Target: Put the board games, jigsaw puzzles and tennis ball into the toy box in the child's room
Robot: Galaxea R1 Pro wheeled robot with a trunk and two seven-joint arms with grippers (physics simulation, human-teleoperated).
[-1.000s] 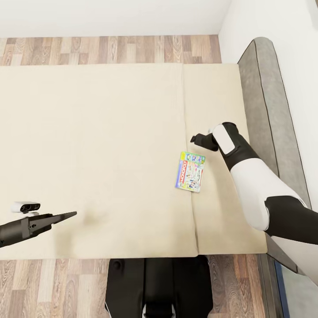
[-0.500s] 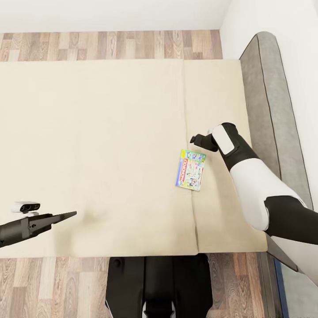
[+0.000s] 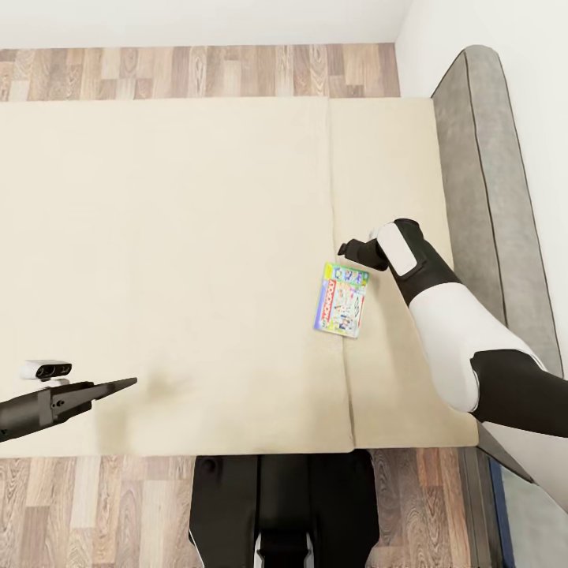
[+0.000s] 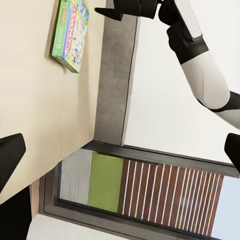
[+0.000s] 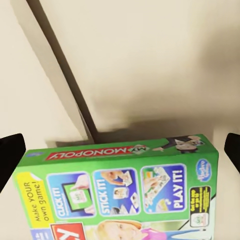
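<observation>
One Monopoly board game (image 3: 341, 300) is lying flat on the beige bed (image 3: 158, 237), right of centre beside the mattress seam. The right gripper (image 3: 352, 249) is hovering just beyond the box's far edge, fingers spread wide, holding nothing. The left gripper (image 3: 118, 384) is hanging over the near left mattress, jaws parted and empty.
</observation>
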